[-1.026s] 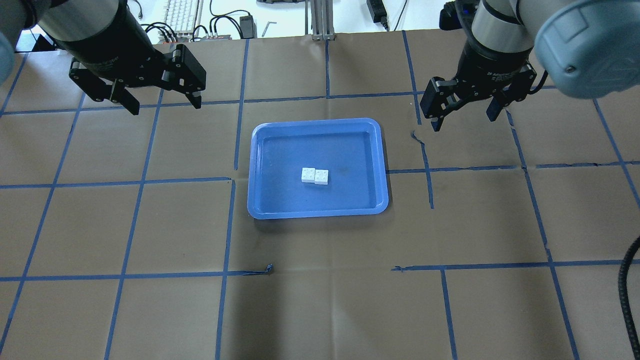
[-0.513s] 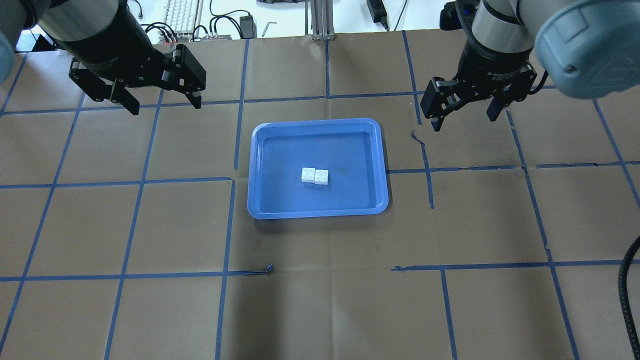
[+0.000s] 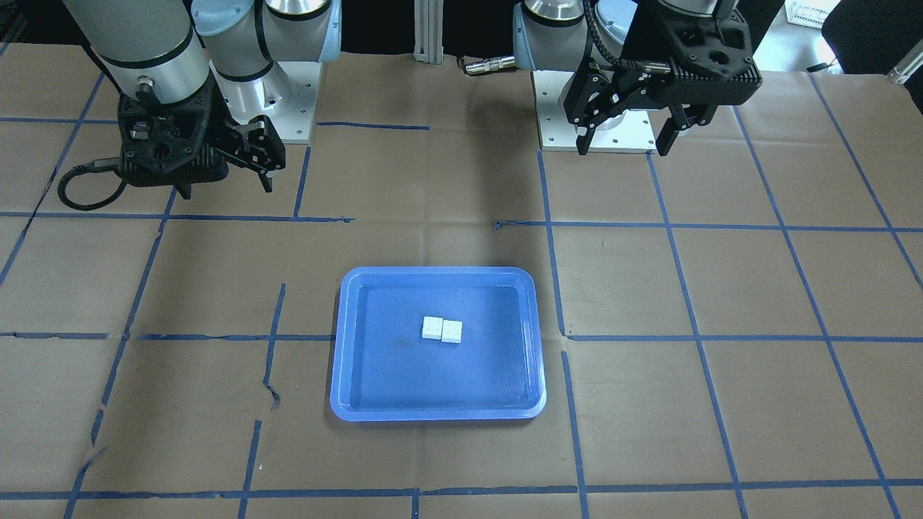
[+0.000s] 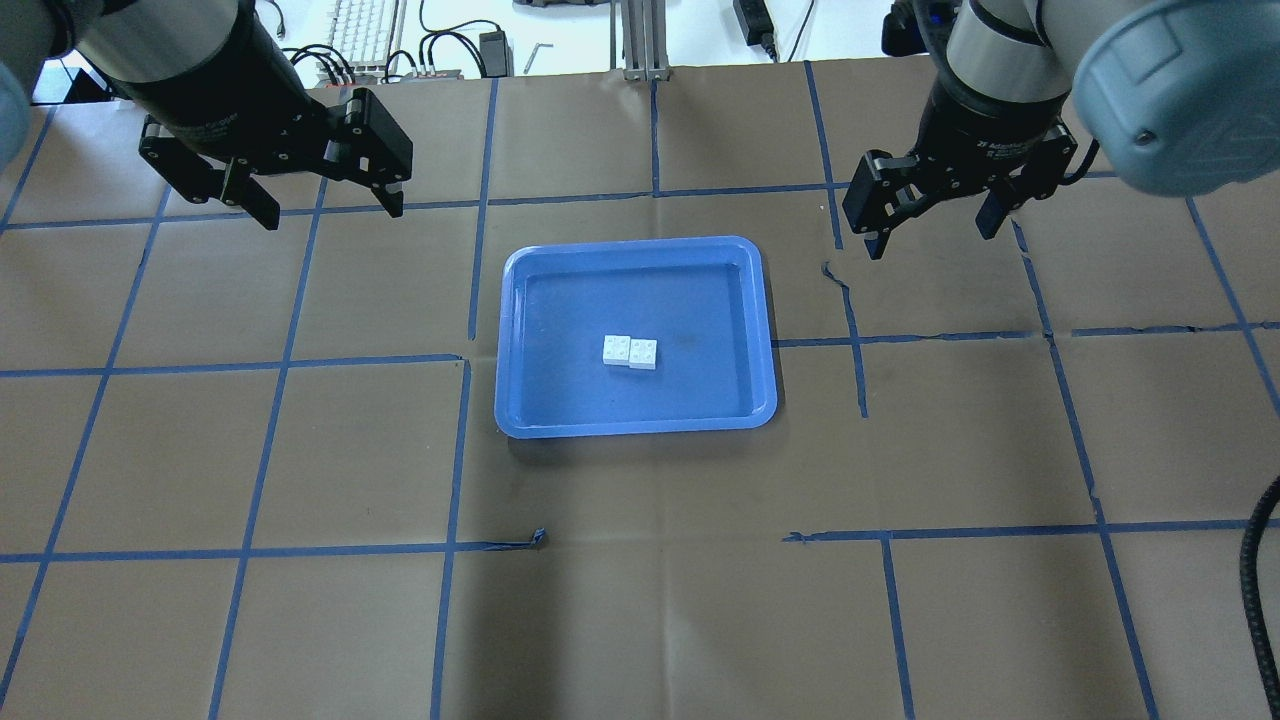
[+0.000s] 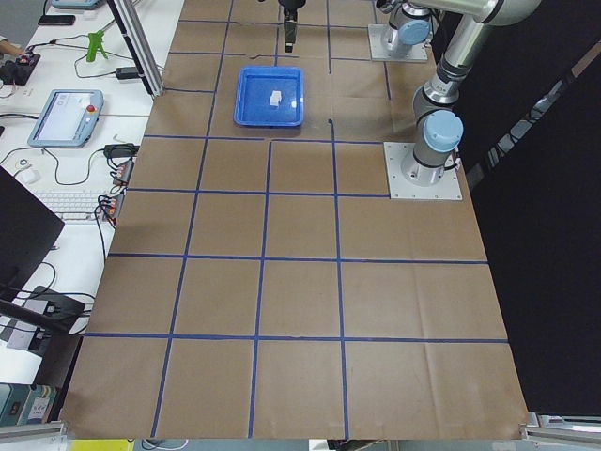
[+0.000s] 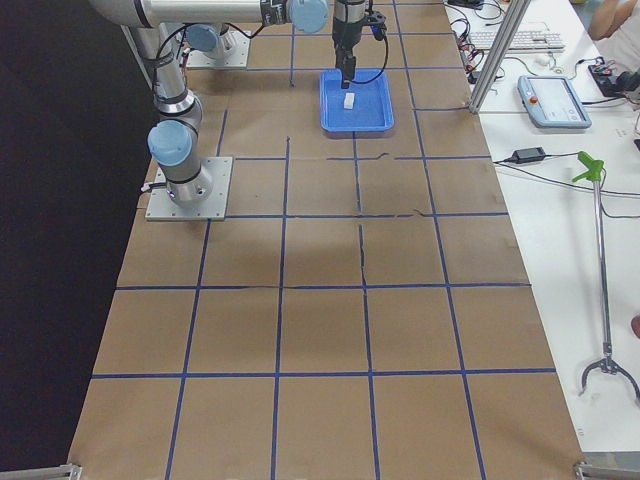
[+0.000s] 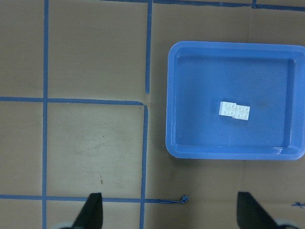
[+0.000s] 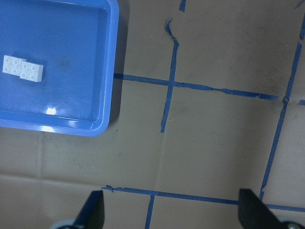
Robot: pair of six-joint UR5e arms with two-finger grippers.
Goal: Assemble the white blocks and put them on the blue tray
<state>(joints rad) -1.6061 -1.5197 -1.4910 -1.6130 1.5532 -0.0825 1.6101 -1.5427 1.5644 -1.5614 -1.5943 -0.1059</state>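
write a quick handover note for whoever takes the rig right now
Left claw: open, empty, held up and off to the tray's left.
Right claw: open, empty, held up and off to the tray's right.
Things: both white blocks sit studs up, touching side by side and slightly offset, near the middle of the blue tray.
Done: blocks are on the tray, both released.
Left: probably nothing. The views cannot show whether the blocks are actually locked together, so check the joint.
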